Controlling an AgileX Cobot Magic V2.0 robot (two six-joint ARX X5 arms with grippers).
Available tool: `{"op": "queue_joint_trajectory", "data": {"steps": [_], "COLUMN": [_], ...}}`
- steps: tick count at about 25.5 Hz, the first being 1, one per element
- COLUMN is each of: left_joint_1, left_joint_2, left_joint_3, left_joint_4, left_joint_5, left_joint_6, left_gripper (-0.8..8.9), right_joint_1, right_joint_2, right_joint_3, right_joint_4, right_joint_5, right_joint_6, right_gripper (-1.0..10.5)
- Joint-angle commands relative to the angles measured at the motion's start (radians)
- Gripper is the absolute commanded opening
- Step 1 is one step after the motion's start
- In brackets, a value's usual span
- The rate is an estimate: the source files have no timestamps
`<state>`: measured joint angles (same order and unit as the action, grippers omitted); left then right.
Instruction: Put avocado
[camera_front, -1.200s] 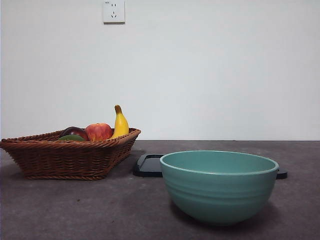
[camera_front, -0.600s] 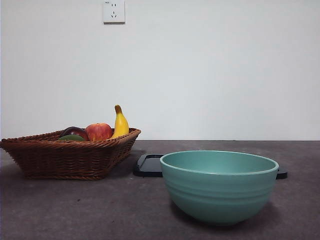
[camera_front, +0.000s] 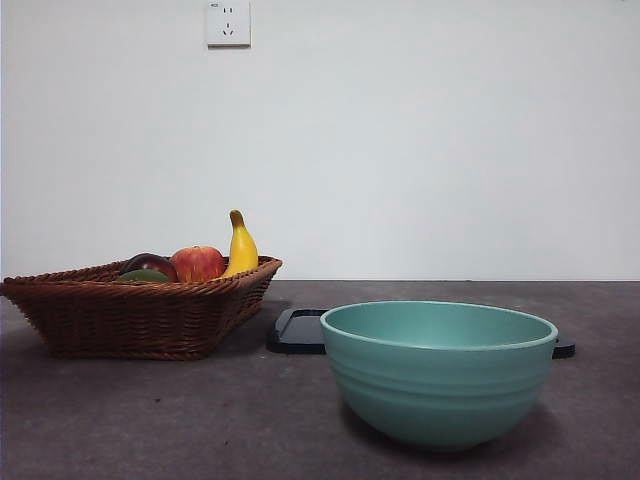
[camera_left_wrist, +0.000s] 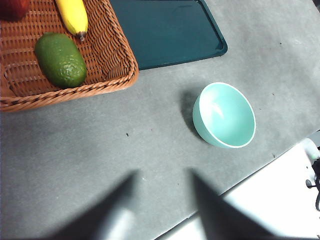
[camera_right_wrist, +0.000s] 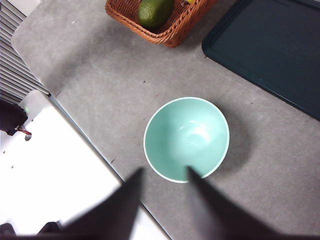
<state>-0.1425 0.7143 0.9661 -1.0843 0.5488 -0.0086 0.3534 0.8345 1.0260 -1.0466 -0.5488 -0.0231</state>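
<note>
Both jaws partly open, empty; avocado (camera_left_wrist: 61, 60) whole only from left wrist, basket-hidden (camera_front: 140, 315) in front

The dark green, bumpy avocado (camera_left_wrist: 61, 60) lies on its side in the wicker basket (camera_left_wrist: 107, 47).

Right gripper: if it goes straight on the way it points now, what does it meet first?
Probably the teal bowl: the open right gripper points at its near rim, though depth is unclear.
</note>
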Motion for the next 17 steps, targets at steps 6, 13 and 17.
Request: {"op": "queue_joint_trajectory", "data": {"steps": [6, 13, 17], "left_joint_1": [-0.003, -0.016, -0.045], "left_joint_2": [0.019, 0.081, 0.155], "left_joint_3": [0.024, 0.035, 0.071], "left_joint_4": [0.01, 0.061, 0.102], "left_joint_5": [0.002, -0.031, -0.114], "left_joint_6": [0.007, -0.008, -0.011], "left_gripper": [4.11, 4.08, 4.05], "right_joint_1": [0.005, 0.005, 0.005], "right_joint_2": [0.008, 0.008, 0.008], "right_joint_3": [0.018, 0.018, 0.018], "right_joint_4": [0.007, 0.006, 0.007], "right_joint_5": [-0.001, -0.001, -0.001], "right_joint_6": [-0.003, -0.002, -0.003], "right_gripper": [4.1, 4.1, 4.1]}}
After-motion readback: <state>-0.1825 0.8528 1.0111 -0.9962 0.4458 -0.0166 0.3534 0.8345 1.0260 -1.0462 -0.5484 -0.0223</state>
